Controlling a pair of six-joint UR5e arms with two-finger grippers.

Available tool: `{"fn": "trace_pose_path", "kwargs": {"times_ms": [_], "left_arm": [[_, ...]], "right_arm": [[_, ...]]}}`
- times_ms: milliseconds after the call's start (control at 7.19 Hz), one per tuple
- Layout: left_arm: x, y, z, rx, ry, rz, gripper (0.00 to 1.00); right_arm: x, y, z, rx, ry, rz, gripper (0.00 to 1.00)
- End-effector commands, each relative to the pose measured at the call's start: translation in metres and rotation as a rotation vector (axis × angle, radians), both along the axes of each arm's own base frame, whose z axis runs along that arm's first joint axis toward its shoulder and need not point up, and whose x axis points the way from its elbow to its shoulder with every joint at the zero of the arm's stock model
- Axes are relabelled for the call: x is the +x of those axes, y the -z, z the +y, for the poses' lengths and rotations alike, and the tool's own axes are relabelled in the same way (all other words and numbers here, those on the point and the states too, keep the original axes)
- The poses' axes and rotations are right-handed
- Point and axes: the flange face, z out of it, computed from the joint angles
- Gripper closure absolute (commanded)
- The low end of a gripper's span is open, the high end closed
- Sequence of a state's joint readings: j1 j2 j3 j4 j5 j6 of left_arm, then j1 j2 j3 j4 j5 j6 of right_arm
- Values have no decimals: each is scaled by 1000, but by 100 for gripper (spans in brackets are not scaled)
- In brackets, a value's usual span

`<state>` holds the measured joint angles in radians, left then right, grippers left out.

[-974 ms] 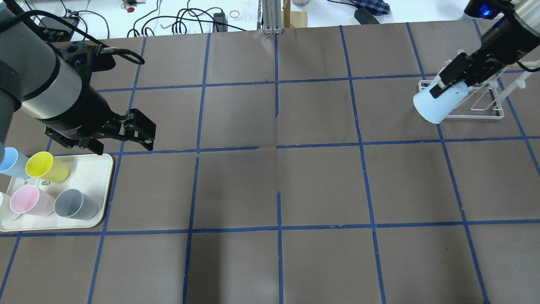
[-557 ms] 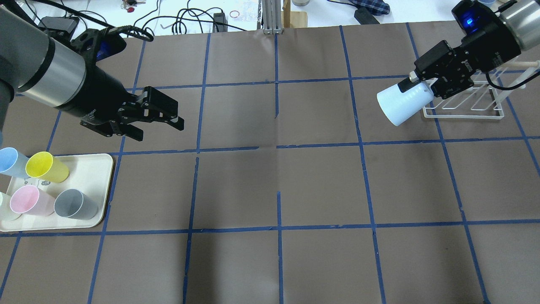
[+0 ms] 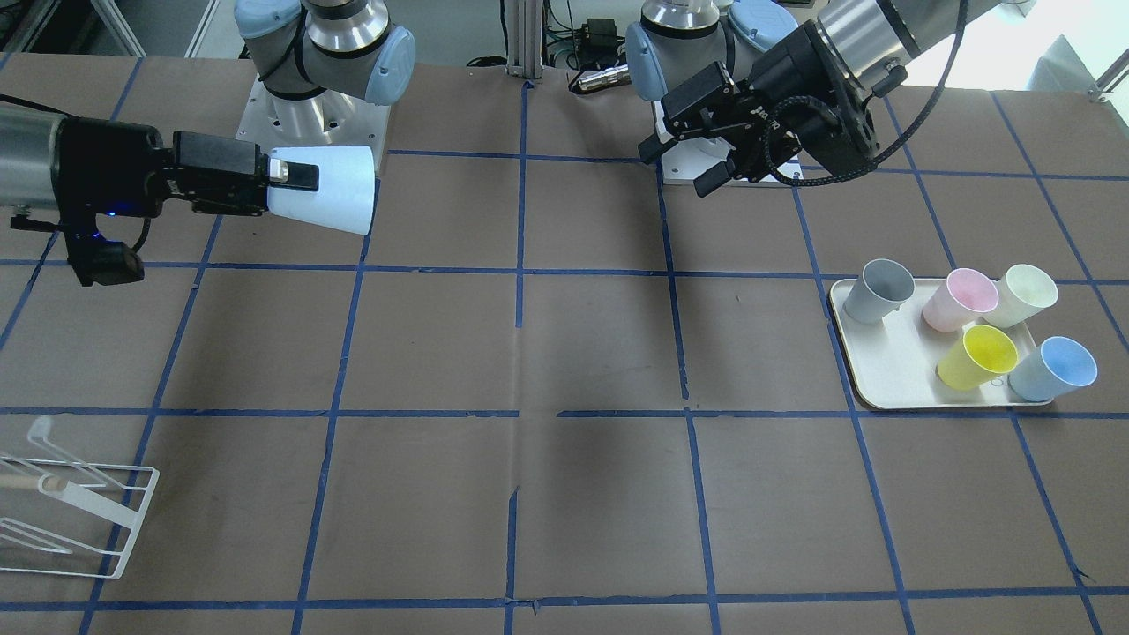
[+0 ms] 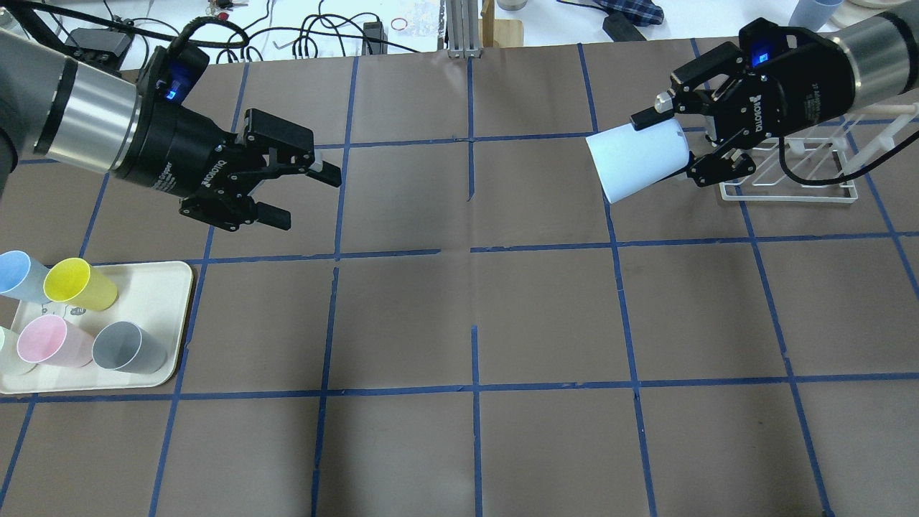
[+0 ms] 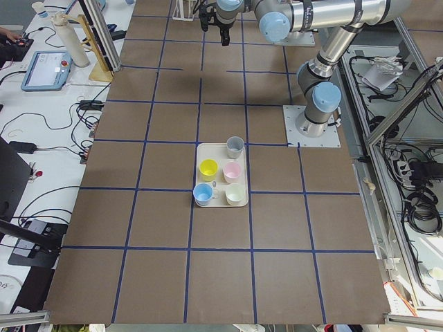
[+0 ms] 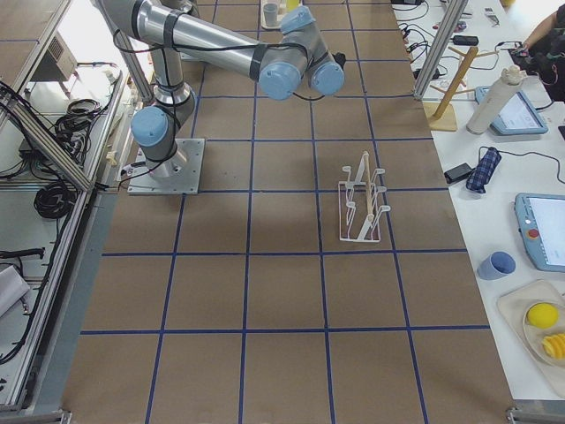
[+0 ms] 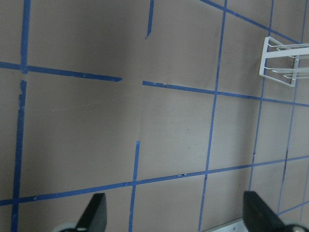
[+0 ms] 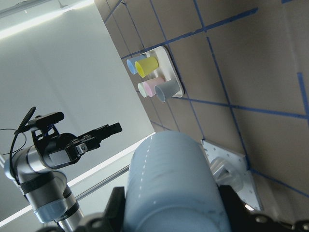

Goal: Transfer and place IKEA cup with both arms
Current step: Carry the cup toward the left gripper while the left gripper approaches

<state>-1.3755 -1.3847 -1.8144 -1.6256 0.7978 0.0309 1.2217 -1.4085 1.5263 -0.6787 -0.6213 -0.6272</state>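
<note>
The IKEA cup (image 4: 635,159) is pale blue and lies on its side in the air, held at its narrow end. My right gripper (image 4: 669,147) is shut on it, left of the white rack; the cup's wide mouth points toward the table's middle. It also shows in the front view (image 3: 331,190) and fills the right wrist view (image 8: 169,183). My left gripper (image 4: 305,195) is open and empty, in the air at the far left, pointing toward the cup across a wide gap. Its fingertips (image 7: 96,215) frame bare table. A second blue cup (image 4: 18,276) stands on the tray.
A cream tray (image 4: 172,316) at the front left holds a yellow cup (image 4: 79,283), a pink cup (image 4: 50,339), a grey cup (image 4: 129,347) and a pale cup at the view's edge. A white wire rack (image 4: 790,190) stands at the far right.
My right gripper has carried the cup leftward, away from the rack, and turned it. My left gripper has swung up and right, away from the tray, still open.
</note>
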Motion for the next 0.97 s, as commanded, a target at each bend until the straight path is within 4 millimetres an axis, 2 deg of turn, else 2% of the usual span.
{"fn": "trace_pose_path", "kwargs": {"times_ms": [0,278,417,557,835], "left_arm": [[-13,-4,-8,17,-63,309,0],[-25,11,-8,17,-93,548,0],[-31,12,-6,13,-106,644,0],[-38,10,-3,11,-97,670,0],[-68,15,16,45,-71,778,0]], "right_arm": [[50,-4,8,74,3,-82,55],[85,-10,11,75,30,-141,54],[95,-17,14,58,21,-145,55],[104,-27,18,36,43,-160,55],[129,-36,22,15,62,-192,55]]}}
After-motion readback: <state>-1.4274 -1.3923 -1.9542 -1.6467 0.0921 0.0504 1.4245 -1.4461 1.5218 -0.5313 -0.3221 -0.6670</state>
